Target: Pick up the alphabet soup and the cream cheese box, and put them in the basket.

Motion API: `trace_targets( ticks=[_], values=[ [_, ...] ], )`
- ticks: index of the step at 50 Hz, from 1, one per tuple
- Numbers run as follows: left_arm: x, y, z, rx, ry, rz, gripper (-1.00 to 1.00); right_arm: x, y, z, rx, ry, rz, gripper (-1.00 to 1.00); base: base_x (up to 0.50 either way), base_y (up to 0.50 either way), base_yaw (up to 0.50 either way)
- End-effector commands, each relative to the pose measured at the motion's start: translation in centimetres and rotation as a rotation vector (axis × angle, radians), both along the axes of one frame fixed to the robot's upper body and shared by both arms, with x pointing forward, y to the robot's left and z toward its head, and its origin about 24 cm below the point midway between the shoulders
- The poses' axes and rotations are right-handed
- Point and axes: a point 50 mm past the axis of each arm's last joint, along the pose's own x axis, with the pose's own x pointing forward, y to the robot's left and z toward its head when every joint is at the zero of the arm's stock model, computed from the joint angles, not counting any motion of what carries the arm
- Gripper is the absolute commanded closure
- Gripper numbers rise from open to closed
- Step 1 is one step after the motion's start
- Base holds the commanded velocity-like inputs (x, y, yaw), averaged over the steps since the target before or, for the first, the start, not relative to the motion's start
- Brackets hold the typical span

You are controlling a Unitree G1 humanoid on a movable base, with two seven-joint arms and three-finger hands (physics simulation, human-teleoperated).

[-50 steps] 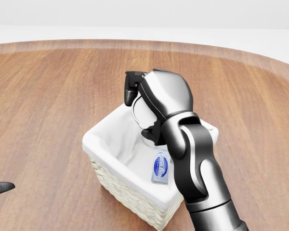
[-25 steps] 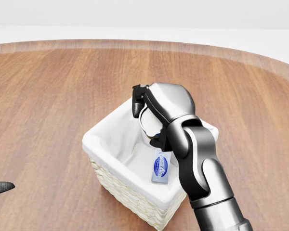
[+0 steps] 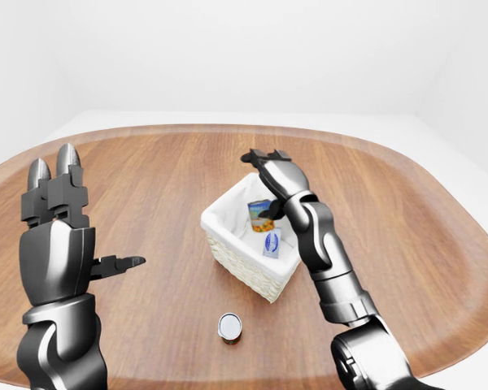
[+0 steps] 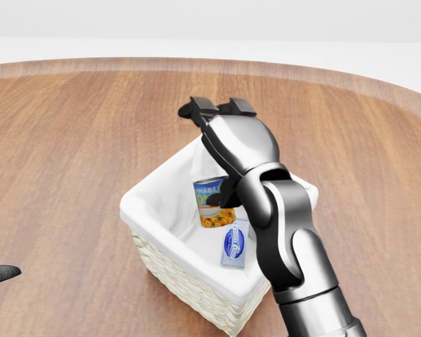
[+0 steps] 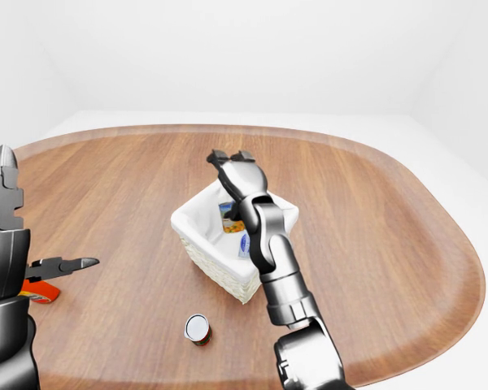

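Head view: soup and cheese box both in basket, right hand released above it.

Soup stands upright against the liner, label facing the camera; cheese box lies just below it in this view, leaning on the inner wall. Right fingers spread, holding nothing. Left hand raised at left-eye view's left, open, empty. A small can lies on the table below the basket, apart from it.
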Motion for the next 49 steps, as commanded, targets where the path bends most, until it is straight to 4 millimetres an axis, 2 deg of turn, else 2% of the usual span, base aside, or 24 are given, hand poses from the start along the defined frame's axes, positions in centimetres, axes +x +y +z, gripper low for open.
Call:
trace_targets(
  ticks=[1, 13, 24, 29, 33, 41, 49],
  values=[
    [-0.1, 0.0, 0.1, -0.004, -0.006, -0.002, -1.00, -0.3, -0.1, 0.8, -0.002, -0.026, 0.005, -1.00, 0.00, 0.00, 0.00],
    [-0.1, 0.0, 0.1, -0.004, -0.005, -0.003, -1.00, -0.4, -0.2, 1.6, -0.036, -0.048, -0.001, -1.00, 0.00, 0.00, 0.00],
    [0.1, 0.0, -0.2, -0.003, -0.001, -0.001, -1.00, -0.6, -0.3, 4.1, -0.053, -0.116, -0.005, -1.00, 0.00, 0.00, 0.00],
    [0.1, 0.0, -0.2, -0.002, 0.000, -0.001, -1.00, -0.6, -0.6, 5.8, 0.002, -0.213, -0.020, -1.00, 0.00, 0.00, 0.00],
    [0.1, 0.0, -0.2, -0.001, -0.001, -0.002, -1.00, -0.7, -0.6, 6.2, 0.038, -0.260, -0.025, -1.00, 0.00, 0.00, 0.00],
    [0.0, 0.0, -0.2, 0.000, -0.002, -0.002, -1.00, -1.1, -1.0, 8.1, 0.225, -0.422, -0.042, -1.00, 0.00, 0.00, 0.00],
    [-0.2, -0.1, 0.0, 0.001, -0.002, -0.002, -1.00, -0.6, -1.8, 8.6, 0.430, -0.512, -0.079, -1.00, 0.00, 0.00, 0.00]
  ],
)
